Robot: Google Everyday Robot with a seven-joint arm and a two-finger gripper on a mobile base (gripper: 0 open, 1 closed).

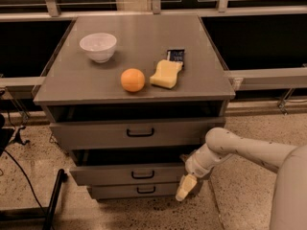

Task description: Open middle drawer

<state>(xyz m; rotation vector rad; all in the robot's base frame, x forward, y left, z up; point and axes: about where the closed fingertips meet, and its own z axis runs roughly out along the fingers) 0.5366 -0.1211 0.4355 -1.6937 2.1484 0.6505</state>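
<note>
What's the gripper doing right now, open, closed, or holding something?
Gripper: open; it is low at the right end of the middle drawer front.
</note>
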